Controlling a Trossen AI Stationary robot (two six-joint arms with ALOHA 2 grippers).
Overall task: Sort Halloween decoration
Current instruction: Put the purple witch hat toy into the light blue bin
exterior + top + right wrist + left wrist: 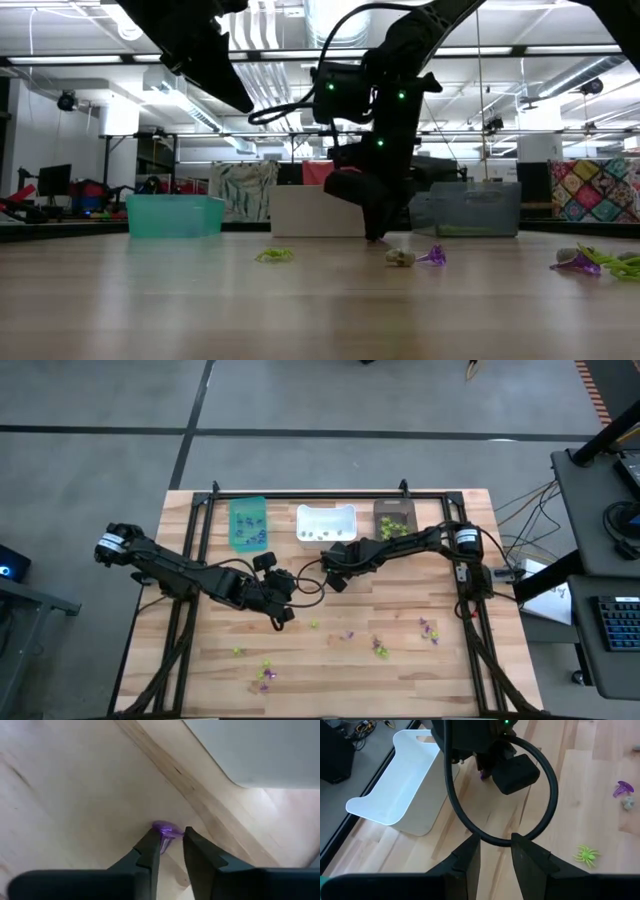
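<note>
- The teal bin (247, 522) sits by the far edge of the bench (400, 660), toward the far left corner, with small purple and dark trinkets inside it.
- The left arm reaches from the bench's left edge toward its middle; the left gripper (283, 610) hangs above the wood with its fingers (468, 861) a little apart and nothing between them.
- A loose group of purple and lime-green trinkets (265, 675) lies near the front edge, left of centre, with a single green one (238, 651) just beyond it.
- The white bin (326, 523) stands at the middle of the far edge, a few pale pieces in it.
- The right gripper (331, 577) is down at the wood just in front of the white bin; in the right wrist view its fingers (148, 852) close around a purple trinket (165, 830) that lies on the wood, though a firm grip cannot be told.
- A green spider (586, 854) lies on the bare wood near the bench's middle.
- The dark brown bin (395, 519) stands right of the white one on the far edge, holding lime-green pieces.
- More purple and green trinkets (430, 630) are scattered toward the bench's right edge, well apart from the bins.
</note>
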